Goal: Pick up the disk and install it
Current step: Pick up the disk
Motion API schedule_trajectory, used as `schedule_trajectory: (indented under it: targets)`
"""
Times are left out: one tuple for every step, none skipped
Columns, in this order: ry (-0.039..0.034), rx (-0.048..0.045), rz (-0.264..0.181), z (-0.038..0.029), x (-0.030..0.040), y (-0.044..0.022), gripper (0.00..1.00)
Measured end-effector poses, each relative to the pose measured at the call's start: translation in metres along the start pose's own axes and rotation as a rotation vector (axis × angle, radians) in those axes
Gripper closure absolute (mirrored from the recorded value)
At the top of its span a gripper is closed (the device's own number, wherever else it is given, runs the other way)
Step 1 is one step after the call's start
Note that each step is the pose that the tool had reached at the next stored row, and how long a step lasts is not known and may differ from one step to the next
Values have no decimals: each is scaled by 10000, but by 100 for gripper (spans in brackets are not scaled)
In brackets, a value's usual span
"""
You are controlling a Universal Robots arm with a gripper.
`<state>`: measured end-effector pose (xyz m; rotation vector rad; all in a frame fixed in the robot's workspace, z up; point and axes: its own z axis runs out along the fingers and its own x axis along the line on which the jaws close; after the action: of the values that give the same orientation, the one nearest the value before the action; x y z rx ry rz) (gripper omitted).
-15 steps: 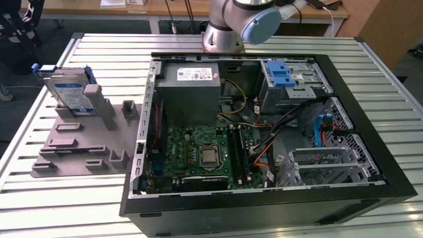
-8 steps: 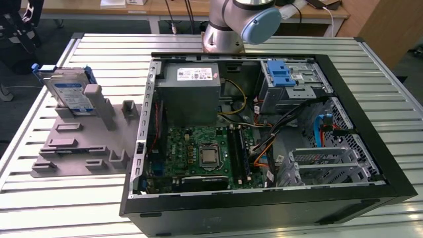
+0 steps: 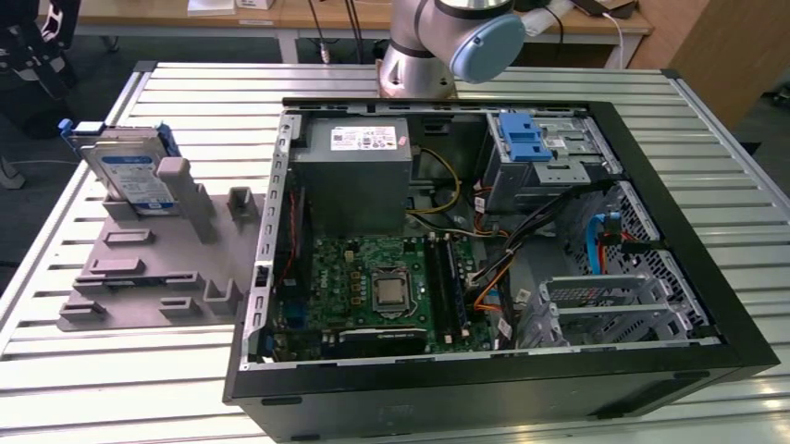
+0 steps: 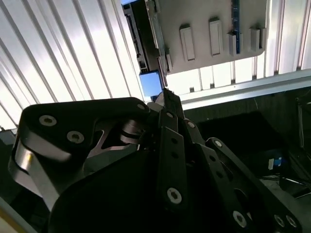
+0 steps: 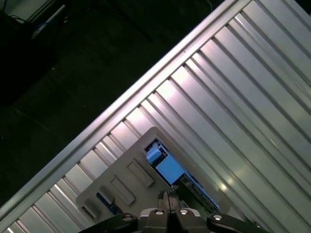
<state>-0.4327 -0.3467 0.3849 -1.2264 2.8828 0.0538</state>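
The disk point(image 3: 131, 172) stands on edge in a slot of the grey holder plate point(image 3: 148, 268), at the exterior view's left, on the slatted table. It is silver with a white-and-blue label and a blue frame. In both wrist views I look down on it from well above: its blue-and-silver top edge point(image 5: 167, 169) point(image 4: 150, 82) lies just past my fingertips. My gripper point(image 5: 168, 197) point(image 4: 165, 93) hangs high over the holder plate point(image 5: 121, 187), shut, with the fingertips together and nothing between them.
An open black computer case point(image 3: 494, 231) lies on the table beside the holder, with the motherboard, the power supply and a drive cage with a blue latch point(image 3: 524, 139) exposed. The arm's base point(image 3: 426, 55) stands behind the case. The table edge point(image 5: 97, 121) drops to dark floor.
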Motion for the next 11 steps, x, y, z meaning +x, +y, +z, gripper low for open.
schedule_trajectory:
  targets:
    - [4,-2,-216,1,0,0,89]
    - [4,-3,-320,1,0,0,89]
    - [5,-3,-423,1,0,0,89]
    - [6,-3,-526,2,0,0,89]
    - [7,-3,-626,3,0,0,89]
    - [9,-4,-697,2,0,0,89]
    - [10,-4,-712,2,0,0,89]
    - [9,-4,-712,3,0,0,89]
    - [9,-5,-712,3,0,0,89]
    - [10,-5,-713,3,0,0,89]
    - [10,-5,-719,3,0,0,89]
